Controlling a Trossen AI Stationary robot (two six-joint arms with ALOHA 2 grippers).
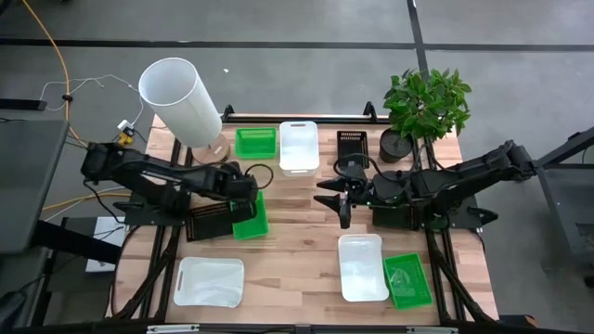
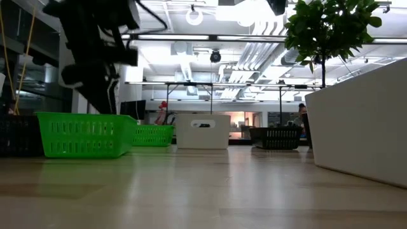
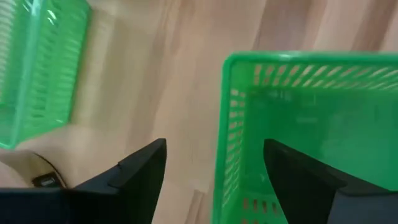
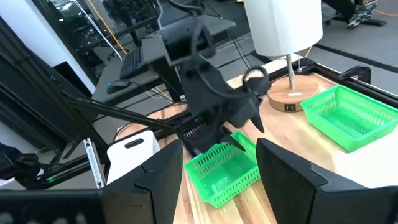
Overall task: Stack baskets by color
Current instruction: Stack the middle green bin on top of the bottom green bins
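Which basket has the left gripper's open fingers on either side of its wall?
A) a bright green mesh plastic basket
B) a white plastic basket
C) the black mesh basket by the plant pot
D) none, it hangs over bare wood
A: in the left wrist view the left gripper has one dark finger inside and one outside the wall of the bright green mesh plastic basket.

Bare table (image 1: 297,218) between both arms; green basket (image 1: 250,219) flanks its left.
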